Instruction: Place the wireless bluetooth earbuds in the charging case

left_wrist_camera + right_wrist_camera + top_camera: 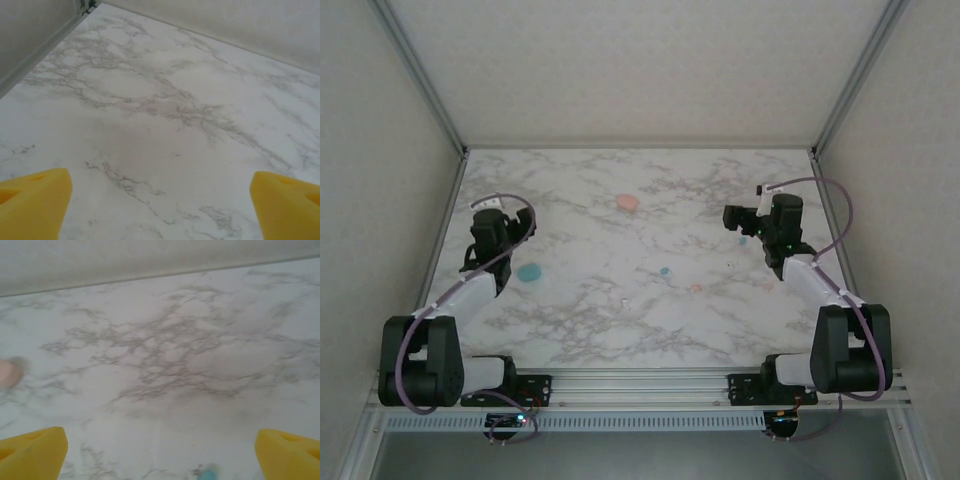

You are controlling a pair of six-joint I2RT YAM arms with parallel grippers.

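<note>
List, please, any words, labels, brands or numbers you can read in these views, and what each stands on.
None can be read.
The pink case, teal case and teal earbud are too small to show any marking; the marble table carries no print.

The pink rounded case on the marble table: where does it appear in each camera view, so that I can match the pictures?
Top external: the pink rounded case lies on the far half of the grey-veined white marble tabletop, slightly left of centre.
Right wrist: probably the same case, blurred, at the left edge, mid-height.
Left wrist: the camera faces the tabletop's far-left corner.
Shared landmark: the tabletop's seam with the pale wall.
</note>
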